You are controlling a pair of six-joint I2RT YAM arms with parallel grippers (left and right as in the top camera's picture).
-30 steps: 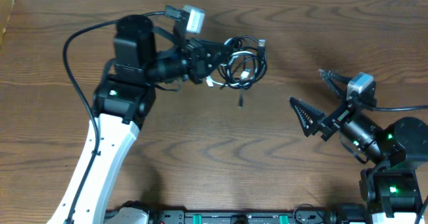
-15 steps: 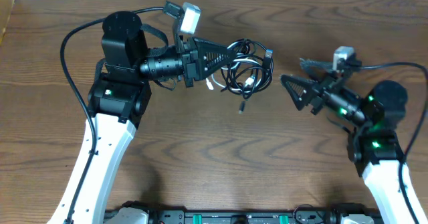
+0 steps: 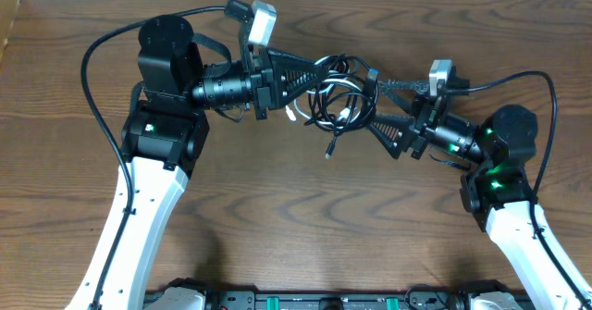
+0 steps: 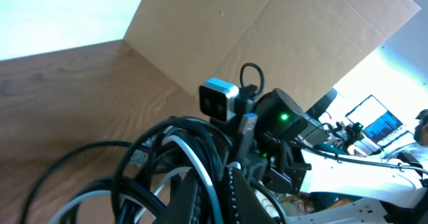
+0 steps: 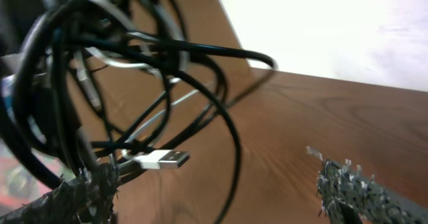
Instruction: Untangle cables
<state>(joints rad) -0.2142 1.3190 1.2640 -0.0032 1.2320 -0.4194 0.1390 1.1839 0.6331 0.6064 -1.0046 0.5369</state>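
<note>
Right gripper point(image 3: 381, 106) has moved in from the right since half a second ago, reaching the cables point(image 3: 338, 97).
Right gripper: spread wide, rough black pads point(image 5: 348, 184) flanking the bundle's right edge. Left gripper point(image 3: 319, 74): pinching the bundle's left side. Cables: thin glossy black loops, one white cord point(image 3: 347, 108), silver USB plug point(image 5: 164, 159). Table point(image 3: 277, 217): dark wood grain. Behind: tan cardboard panel point(image 4: 267, 30), lit monitor point(image 4: 381, 120).

Between left jaws and right jaws, cables point(image 3: 339, 92), far across table point(image 3: 277, 219).
</note>
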